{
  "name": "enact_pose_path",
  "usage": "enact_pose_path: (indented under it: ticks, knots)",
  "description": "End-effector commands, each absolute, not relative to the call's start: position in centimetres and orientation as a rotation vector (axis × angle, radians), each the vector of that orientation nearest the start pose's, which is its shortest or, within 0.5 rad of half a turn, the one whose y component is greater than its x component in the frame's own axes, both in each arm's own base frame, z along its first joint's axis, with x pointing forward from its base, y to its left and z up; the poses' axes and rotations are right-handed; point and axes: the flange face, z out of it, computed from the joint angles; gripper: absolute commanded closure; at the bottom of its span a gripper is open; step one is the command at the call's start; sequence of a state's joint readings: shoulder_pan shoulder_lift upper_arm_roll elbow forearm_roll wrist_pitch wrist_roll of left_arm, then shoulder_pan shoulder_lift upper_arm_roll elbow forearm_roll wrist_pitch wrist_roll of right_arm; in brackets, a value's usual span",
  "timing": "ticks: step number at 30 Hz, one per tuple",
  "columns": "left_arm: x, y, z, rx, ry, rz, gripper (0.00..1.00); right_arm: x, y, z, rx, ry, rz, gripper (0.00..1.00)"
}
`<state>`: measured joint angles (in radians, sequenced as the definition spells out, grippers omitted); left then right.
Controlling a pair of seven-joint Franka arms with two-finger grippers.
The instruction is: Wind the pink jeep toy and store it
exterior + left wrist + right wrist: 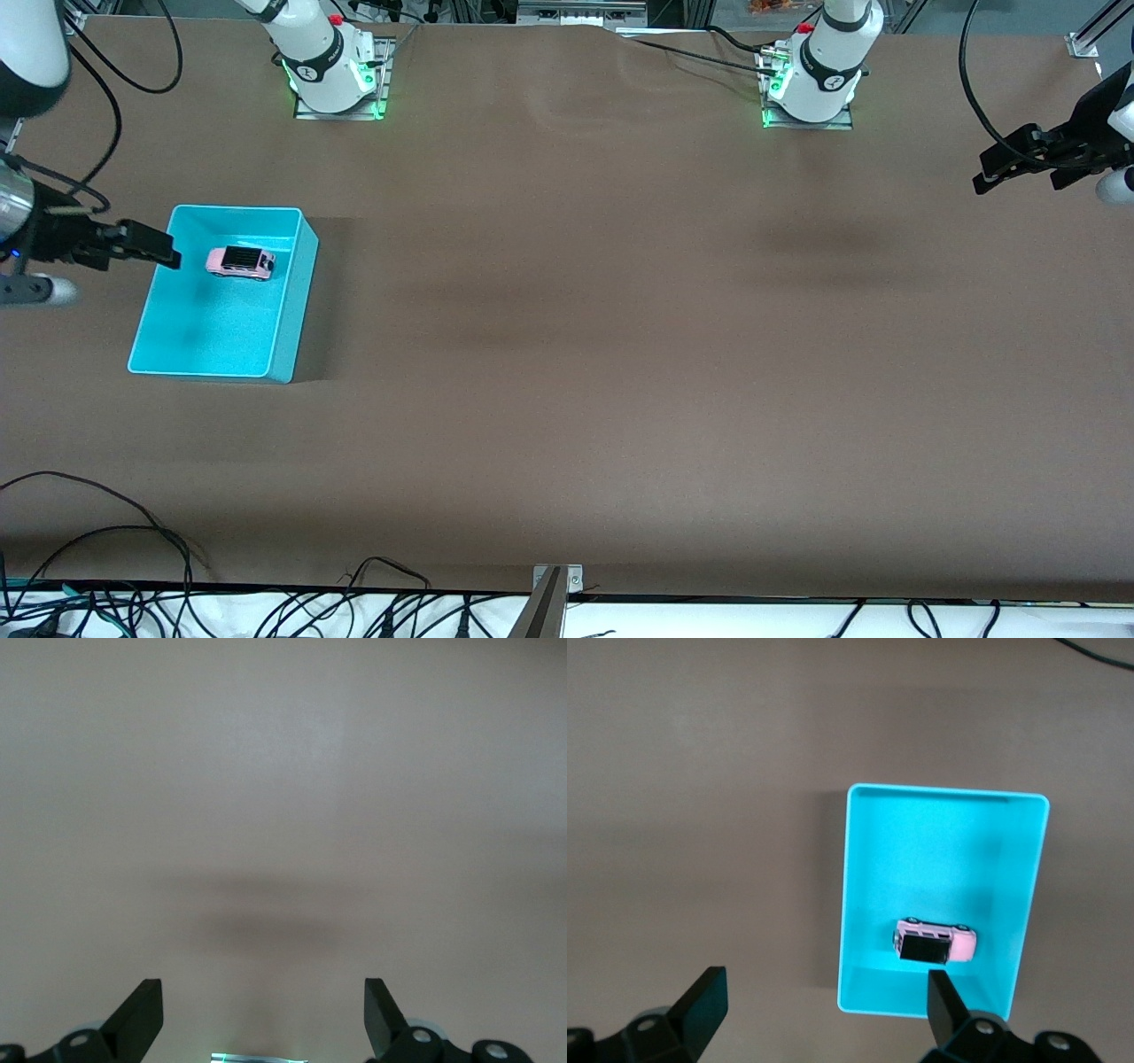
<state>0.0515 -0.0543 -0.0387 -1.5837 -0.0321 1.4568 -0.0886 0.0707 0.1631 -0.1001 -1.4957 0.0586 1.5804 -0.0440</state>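
Observation:
The pink jeep toy (240, 262) (936, 942), pale pink with a black roof, lies inside the turquoise bin (294, 301) (939, 850), in the part of the bin farther from the front camera. My right gripper (171, 248) (826, 983) hovers open and holds nothing, just outside the bin's rim at the right arm's end of the table. My left gripper (982, 171) (264, 988) waits open over bare brown table at the left arm's end, with nothing between its fingers.
The brown table (620, 354) stretches wide between the bin and the left arm. Both arm bases (337, 80) (811, 89) stand along the edge farthest from the front camera. Loose black cables (133, 549) and a metal bracket (554, 585) lie at the nearest edge.

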Motion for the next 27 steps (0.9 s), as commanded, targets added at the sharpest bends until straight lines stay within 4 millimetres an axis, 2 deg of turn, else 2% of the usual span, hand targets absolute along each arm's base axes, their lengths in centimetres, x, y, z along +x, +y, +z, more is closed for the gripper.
enact_pose_path:
  ticks: [1, 23, 27]
  knots:
    - [52.7, 0.2, 63.7, -3.158, -0.150, 0.108, 0.00, 55.9, -1.5, 58.1, -3.115, -0.003, 0.037, 0.00]
    - [52.6, -1.0, 63.6, -3.120, -0.107, 0.116, 0.00, 56.3, -1.0, 58.0, -3.109, -0.013, 0.073, 0.00]
    - [52.5, -2.5, 63.7, -3.074, -0.054, 0.112, 0.00, 56.3, -1.1, 58.0, -3.108, -0.011, 0.072, 0.00]
